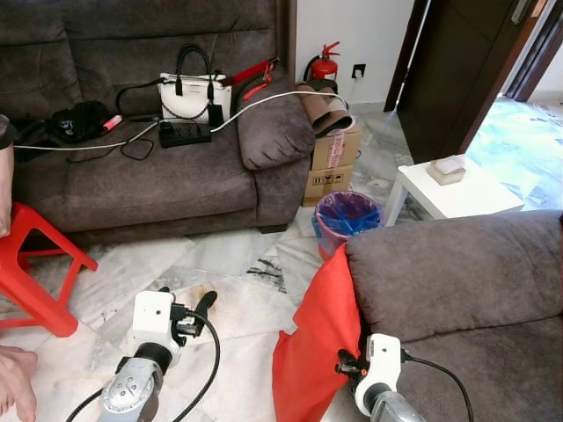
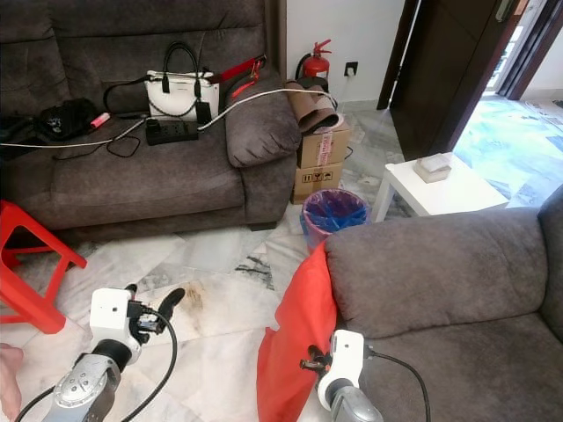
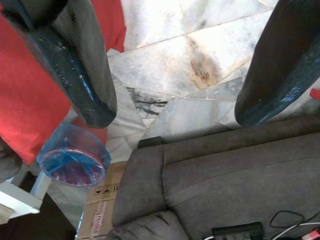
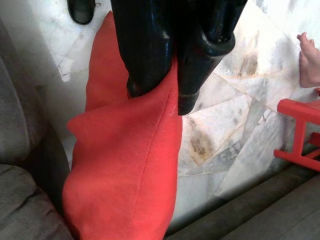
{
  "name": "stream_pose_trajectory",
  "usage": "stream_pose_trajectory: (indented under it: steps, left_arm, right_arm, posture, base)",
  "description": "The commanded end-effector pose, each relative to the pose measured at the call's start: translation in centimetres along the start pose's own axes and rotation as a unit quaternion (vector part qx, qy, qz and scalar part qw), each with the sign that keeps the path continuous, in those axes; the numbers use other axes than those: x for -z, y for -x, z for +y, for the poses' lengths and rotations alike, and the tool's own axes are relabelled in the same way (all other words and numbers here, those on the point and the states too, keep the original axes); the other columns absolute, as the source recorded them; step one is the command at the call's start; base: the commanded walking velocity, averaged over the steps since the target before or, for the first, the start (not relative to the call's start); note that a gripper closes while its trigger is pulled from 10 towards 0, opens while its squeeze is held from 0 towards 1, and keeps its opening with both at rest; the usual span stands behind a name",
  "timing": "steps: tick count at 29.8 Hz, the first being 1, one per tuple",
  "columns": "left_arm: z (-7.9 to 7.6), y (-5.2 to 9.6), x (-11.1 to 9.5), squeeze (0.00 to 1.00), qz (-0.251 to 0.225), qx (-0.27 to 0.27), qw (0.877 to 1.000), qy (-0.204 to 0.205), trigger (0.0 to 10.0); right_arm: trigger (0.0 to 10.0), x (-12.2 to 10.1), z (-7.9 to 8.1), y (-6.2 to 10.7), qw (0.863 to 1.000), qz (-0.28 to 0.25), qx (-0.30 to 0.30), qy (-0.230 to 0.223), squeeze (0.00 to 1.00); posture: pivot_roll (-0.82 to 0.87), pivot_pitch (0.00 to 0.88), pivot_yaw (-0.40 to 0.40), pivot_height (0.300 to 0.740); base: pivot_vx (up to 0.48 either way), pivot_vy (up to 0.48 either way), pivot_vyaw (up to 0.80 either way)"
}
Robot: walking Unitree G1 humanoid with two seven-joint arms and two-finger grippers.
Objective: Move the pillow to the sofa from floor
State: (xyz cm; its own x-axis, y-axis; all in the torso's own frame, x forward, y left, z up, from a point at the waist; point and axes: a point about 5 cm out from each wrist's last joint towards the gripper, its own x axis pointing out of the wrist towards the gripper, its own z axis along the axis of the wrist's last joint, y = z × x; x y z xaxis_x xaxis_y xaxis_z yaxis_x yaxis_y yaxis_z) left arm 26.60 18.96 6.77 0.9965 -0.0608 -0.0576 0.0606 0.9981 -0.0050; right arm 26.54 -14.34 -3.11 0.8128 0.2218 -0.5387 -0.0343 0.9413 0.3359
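The red pillow (image 1: pixel 315 345) stands on its edge on the marble floor, leaning against the arm of the near grey sofa (image 1: pixel 457 281). My right gripper (image 4: pixel 167 97) is shut on the pillow's upper seam, low at the right beside that sofa arm. My left gripper (image 1: pixel 185 297) hovers open over the floor to the pillow's left, with nothing between its fingers (image 3: pixel 80 65). In the left wrist view the pillow (image 3: pixel 30 100) lies off to one side of the fingers.
A second grey sofa (image 1: pixel 132 176) with a handbag (image 1: pixel 193 92) and power strip (image 1: pixel 185 134) lines the far side. A red stool (image 1: pixel 35 264) and a person's foot (image 1: pixel 13 378) are at the left. A blue-lined bin (image 1: pixel 346 215), cardboard boxes (image 1: pixel 334 163) and a white side table (image 1: pixel 449 198) stand behind the near sofa.
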Motion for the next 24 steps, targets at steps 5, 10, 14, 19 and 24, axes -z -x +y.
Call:
stream_pose_trajectory:
  steps: [5, 10, 14, 19, 24]
  left_arm:
    - [0.11, 0.37, 0.29, 0.0, 0.001, -0.002, 1.0, -0.003, 10.0]
    - [0.11, 0.38, 0.36, 0.0, 0.004, -0.003, 1.0, -0.002, 10.0]
    - [0.15, 0.39, 0.5, 0.0, 0.009, -0.007, 1.0, 0.004, 10.0]
    - [0.15, 0.36, 0.57, 0.0, 0.012, -0.003, 1.0, 0.001, 10.0]
    - [0.04, 0.25, 0.54, 0.0, 0.011, 0.0, 1.0, 0.001, 10.0]
  right_arm:
    - [10.0, -0.91, 0.12, -0.13, 1.0, -0.026, -0.006, 0.004, 0.0]
    - [10.0, -0.82, 0.07, -0.1, 1.0, -0.024, -0.005, 0.005, 0.0]
    - [10.0, -0.81, 0.01, -0.09, 1.0, -0.024, -0.003, 0.006, 0.0]
    - [10.0, -0.86, -0.02, -0.09, 1.0, -0.025, -0.001, 0.005, 0.0]
    - [10.0, -0.9, -0.04, -0.09, 1.0, -0.026, 0.0, 0.004, 0.0]
  posture:
    - [0.23, 0.133, 0.004, 0.74]
    - [0.23, 0.132, 0.004, 0.74]
    - [0.23, 0.131, 0.005, 0.74]
    - [0.23, 0.125, 0.007, 0.74]
    - [0.23, 0.119, 0.008, 0.74]
  base:
    - [0.0, 0.0, 0.0]
    - [0.0, 0.0, 0.0]
    - [0.0, 0.0, 0.0]
    - [0.0, 0.439, 0.0]
    - [0.0, 0.48, 0.0]
